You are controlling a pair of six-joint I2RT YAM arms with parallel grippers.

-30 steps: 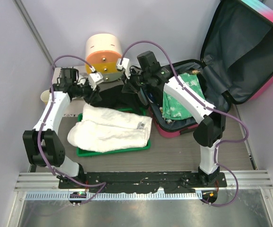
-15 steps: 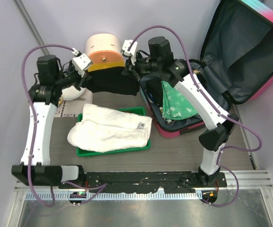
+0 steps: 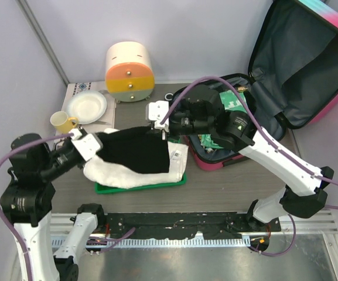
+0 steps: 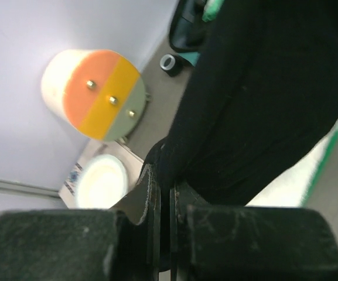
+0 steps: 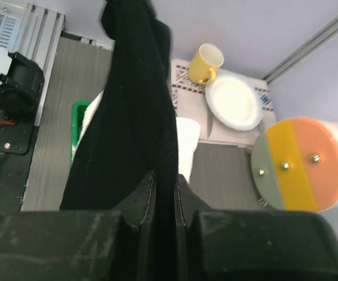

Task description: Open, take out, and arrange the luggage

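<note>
Here both pairs of jaws are pinched tight on a black garment, the left gripper at one edge and the right gripper at the other. The cloth hangs over the white towel in the green tray. The luggage lies open at the right rear, partly hidden by the right arm. A drawer box, plate and yellow mug stand behind.
</note>
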